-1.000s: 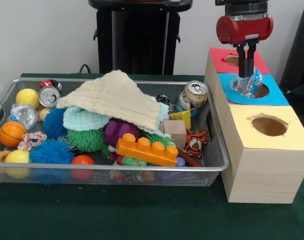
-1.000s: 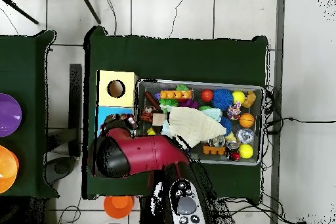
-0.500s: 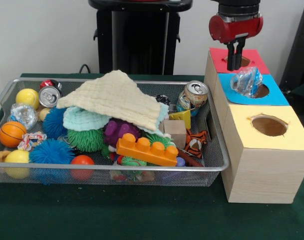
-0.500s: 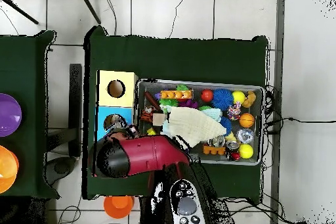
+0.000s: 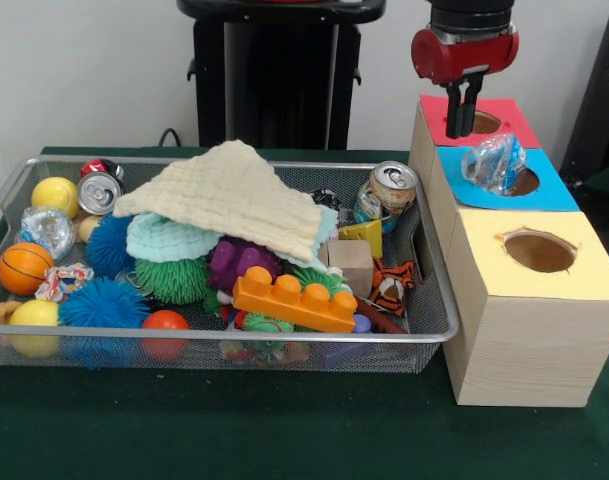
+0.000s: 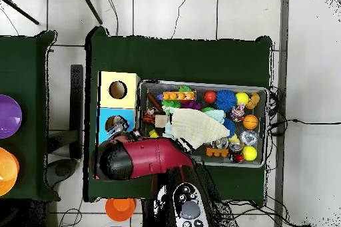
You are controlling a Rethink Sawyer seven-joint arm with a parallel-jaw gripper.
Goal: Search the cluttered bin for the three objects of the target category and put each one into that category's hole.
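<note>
Gripper [image 5: 464,108] hangs above the red-topped box section [image 5: 439,112], fingers close together w/ nothing between them, so empty and closed as far as I can see. Crumpled clear plastic piece [image 5: 493,162] sits on blue section [image 5: 474,195], over its hole's edge, not inside. Yellow section's hole [image 5: 539,250] empty. Wire bin [image 5: 429,300] just beside boxes, w/ cream cloth [image 5: 234,195] on top and dented can [image 5: 386,192] leaning at the box-side end.

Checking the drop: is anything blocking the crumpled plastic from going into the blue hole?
Nothing visible blocks it. The plastic sits on the blue top, lying over the hole's edge but not through. The gripper hangs above the red top, empty.
</note>
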